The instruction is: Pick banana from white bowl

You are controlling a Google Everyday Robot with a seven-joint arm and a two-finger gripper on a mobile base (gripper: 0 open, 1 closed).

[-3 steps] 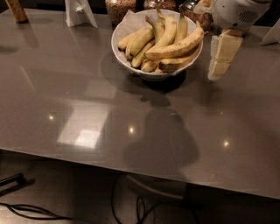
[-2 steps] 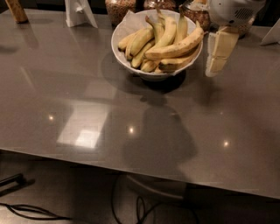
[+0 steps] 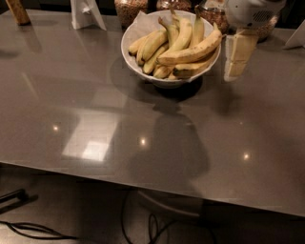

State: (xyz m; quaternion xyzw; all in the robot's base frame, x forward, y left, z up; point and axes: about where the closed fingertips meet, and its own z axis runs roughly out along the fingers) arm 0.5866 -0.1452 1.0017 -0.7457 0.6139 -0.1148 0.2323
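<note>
The white bowl [image 3: 138,55], lined with white paper, stands at the back of the grey table [image 3: 95,95] and holds several bananas. The banana [image 3: 190,51], the longest and thickest, yellow with brown speckles, lies across the top of the pile with its tip over the bowl's right rim. Shorter, paler bananas [image 3: 152,44] lie behind and to its left. A darker one [image 3: 190,70] lies under it. My gripper [image 3: 237,71] hangs just right of the bowl, close to the banana's right end and above the table. It holds nothing that I can see.
Glass jars of grains [image 3: 129,8] stand behind the bowl, and another [image 3: 214,16] stands behind my gripper. A white stand [image 3: 86,12] and a brown object [image 3: 18,10] are at the back left. Cables [image 3: 152,224] lie on the floor below the table's front edge.
My gripper has edged slightly left, closer to the bowl's right rim. The bowl and bananas have not moved.
</note>
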